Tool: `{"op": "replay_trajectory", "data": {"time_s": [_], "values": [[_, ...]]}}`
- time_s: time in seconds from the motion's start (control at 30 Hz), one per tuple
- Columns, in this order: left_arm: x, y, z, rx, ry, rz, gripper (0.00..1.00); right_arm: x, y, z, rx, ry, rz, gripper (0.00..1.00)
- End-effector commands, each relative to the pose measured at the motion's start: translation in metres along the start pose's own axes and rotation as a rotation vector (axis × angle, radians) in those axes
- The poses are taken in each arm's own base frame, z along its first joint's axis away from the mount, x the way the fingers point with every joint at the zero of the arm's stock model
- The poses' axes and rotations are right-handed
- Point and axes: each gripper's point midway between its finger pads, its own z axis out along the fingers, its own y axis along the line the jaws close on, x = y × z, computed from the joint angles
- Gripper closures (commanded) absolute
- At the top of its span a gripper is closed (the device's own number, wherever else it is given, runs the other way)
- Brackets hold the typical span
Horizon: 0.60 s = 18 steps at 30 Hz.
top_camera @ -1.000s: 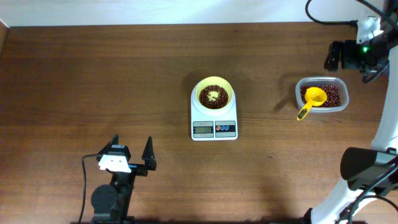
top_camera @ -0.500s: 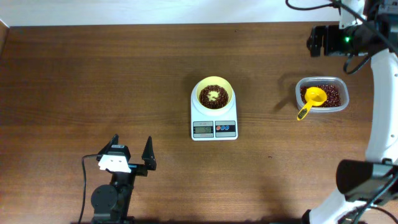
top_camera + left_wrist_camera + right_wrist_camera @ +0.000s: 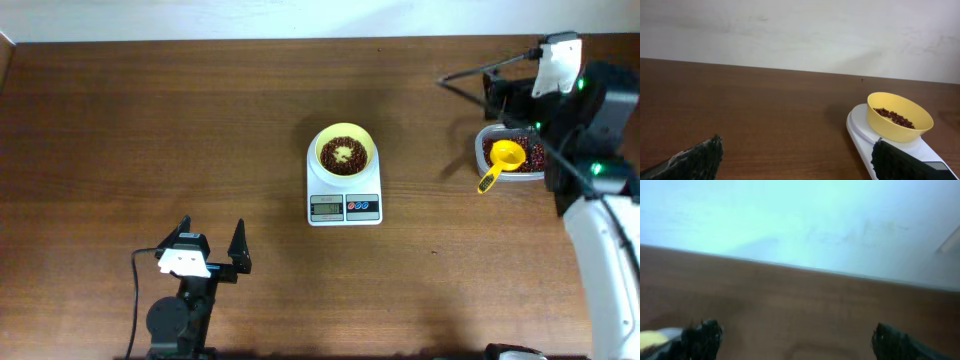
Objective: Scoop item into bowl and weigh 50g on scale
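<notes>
Far right, near the scoop point(image 3: 505, 155), right jaws gape empty; left jaws too. Grip handle point(image 3: 487, 181) squarely; add beans point(image 3: 357, 160) sparingly.

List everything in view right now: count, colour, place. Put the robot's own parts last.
scale: one, white, middle of the table, buttons towards the near edge
bowl: one, pale yellow, on the scale
beans: many, dark reddish-brown, some in the bowl, more in the container
container: one, clear plastic, right side of the table, partly under the right arm
scoop: one, yellow, lying in the container, handle over its near-left rim
table: one, brown wood, under everything
wall: one, white, beyond the far edge
left pincer: one, black, open and empty, near-left of the table
right pincer: one, black, open and empty, at the far right
</notes>
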Motion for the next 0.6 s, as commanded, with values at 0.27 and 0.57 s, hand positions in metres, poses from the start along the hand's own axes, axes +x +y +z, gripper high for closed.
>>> {"op": "replay_trajectory", "data": {"time_s": [0.27,0.57], "values": [[0.001,0.003,0.000,-0.017,0.000,-0.009,0.01,0.005,0.017,-0.056,0.039,-0.372,-0.101,0.01],[0.001,0.003,0.000,-0.017,0.000,-0.009,0.01,0.038,0.028,-0.081,0.043,-0.406,-0.110,0.01]]}}
